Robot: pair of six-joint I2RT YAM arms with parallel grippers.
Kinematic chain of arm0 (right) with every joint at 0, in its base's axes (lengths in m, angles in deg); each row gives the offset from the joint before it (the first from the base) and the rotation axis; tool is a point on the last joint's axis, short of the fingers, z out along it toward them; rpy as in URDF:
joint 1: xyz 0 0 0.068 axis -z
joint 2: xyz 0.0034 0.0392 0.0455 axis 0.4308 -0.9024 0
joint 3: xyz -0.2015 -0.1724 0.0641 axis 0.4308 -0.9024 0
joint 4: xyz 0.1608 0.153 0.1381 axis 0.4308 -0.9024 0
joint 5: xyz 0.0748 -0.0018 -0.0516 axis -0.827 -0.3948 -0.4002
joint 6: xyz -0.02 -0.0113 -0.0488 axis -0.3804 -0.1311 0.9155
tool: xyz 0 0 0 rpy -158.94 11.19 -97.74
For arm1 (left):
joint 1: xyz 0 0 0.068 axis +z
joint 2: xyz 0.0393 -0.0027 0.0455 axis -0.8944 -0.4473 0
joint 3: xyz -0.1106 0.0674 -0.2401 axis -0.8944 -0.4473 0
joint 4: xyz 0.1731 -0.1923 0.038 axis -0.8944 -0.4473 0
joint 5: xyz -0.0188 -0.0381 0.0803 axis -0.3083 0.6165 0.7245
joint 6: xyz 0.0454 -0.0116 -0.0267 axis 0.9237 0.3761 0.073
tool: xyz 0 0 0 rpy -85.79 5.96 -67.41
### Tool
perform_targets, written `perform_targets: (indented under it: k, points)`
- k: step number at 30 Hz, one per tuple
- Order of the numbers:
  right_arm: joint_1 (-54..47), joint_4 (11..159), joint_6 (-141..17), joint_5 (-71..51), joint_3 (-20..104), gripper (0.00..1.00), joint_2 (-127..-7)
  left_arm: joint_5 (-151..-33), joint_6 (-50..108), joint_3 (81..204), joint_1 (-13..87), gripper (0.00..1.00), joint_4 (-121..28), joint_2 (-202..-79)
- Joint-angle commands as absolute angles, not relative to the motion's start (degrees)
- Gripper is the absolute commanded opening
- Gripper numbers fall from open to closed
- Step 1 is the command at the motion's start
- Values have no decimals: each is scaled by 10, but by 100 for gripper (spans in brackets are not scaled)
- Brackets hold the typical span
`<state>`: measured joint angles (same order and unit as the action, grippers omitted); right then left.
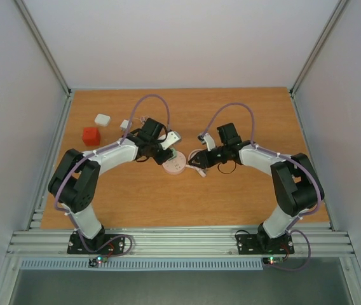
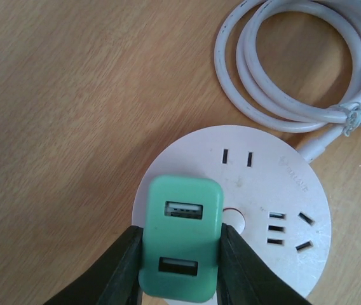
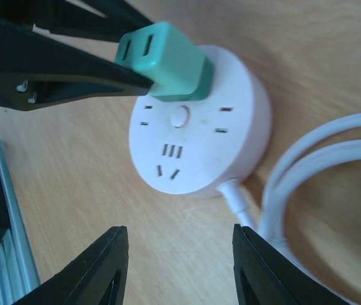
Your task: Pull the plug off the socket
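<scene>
The wooden table is the biggest thing, and it stands between pale walls. The two arms reach over it toward the middle: the left arm comes from the left side and the right arm from the right side.

Between their ends the socket lies flat on the wood, near the centre of the table. It is a round, pale pinkish-white disc with several groups of slots and a small round button on its top. A white cable leaves its side and lies next to it in a coil that is tied together.

The green plug sits on the top of the socket, close to the rim on the left arm's side. Its bottom meets the disc, its pins cannot be seen, and its two USB ports face up. The other slots of the socket are uncovered.

The left gripper is closed on the plug, with one black finger pressed against each of its sides. The right gripper is open: its two fingers stand apart with only bare wood between them, just beside the socket on the cable's side, and they do not touch it.

Well apart, near the far left corner, stand a red cube, a white block and a smaller white piece.
</scene>
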<state>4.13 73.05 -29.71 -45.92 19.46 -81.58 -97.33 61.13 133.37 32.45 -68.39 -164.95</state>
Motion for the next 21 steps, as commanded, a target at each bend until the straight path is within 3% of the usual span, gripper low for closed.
perform_targets:
  k: [1,16,21]
  points:
    - [9,770,-338,-440,180,46,-815,-969,551,1320,315,18,-665,-1649]
    - [-29,802,-381,-353,216,42,-886,-998,507,1300,315,18,-643,-1650]
    - [-34,795,-410,-339,242,45,-917,-988,504,1301,310,17,-641,-1649]
